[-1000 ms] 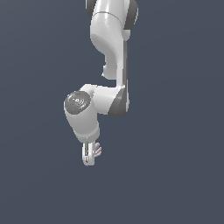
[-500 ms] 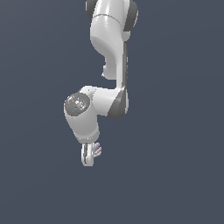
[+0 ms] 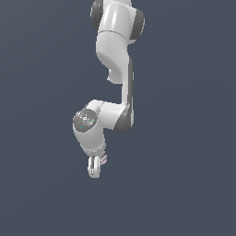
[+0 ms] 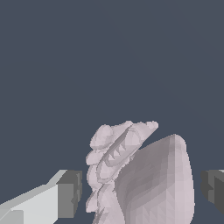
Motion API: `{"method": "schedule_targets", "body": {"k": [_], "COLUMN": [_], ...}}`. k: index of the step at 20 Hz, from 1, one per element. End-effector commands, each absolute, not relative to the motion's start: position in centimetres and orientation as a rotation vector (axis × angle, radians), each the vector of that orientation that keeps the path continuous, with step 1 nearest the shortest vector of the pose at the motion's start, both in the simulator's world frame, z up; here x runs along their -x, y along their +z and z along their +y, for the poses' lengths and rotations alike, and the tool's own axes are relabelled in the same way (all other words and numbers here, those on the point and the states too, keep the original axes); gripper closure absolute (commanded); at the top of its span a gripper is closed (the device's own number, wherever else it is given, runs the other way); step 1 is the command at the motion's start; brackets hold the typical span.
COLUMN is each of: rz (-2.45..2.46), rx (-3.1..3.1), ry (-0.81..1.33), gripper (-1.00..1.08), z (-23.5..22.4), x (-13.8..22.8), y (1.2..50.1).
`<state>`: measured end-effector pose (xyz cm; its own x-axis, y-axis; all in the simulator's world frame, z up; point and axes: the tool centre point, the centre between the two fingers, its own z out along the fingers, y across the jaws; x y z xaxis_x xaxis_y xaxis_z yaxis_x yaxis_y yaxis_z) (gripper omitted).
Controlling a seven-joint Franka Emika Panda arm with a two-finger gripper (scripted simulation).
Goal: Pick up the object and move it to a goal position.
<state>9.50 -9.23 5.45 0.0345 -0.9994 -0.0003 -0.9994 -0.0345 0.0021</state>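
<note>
The object (image 4: 144, 179) sits between the gripper (image 4: 140, 190) fingers, whose jaws stand spread, touching neither side. Closing on its bumpy, ridged flank could let it twist and slip free.

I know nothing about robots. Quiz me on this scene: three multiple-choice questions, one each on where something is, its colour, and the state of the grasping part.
1. Where is the object?
A. between the tool's fingers
B. lying far from the tool
C. on top of the tool

2. What colour is the object?
A. bright green
B. pale pinkish-grey
C. black

3. How is the tool?
A. shut tight on nothing
B. open, with gaps either side of the object
C. out of sight

Answers:
1 A: the wrist view shows the object between the fingers of the tool.
2 B: its lumpy folds are pale pinkish-grey.
3 B: background shows between each finger and the object.
</note>
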Motion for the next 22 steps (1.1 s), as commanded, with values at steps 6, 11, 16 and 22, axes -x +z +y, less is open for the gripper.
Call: {"method": "schedule_targets", "body": {"k": [6, 11, 16, 22], "rz": [-2.182, -2.182, -2.182, -2.182], "rx": [-2.26, -2.26, -2.26, -2.26], "ry": [0.0, 0.0, 0.0, 0.0], "gripper": [1.08, 1.08, 1.08, 1.08], "z": [-9.2, -9.2, -9.2, -8.6], "x": [-9.7, -9.7, -9.7, -9.5], "y": [5.3, 5.3, 5.3, 6.5]}}
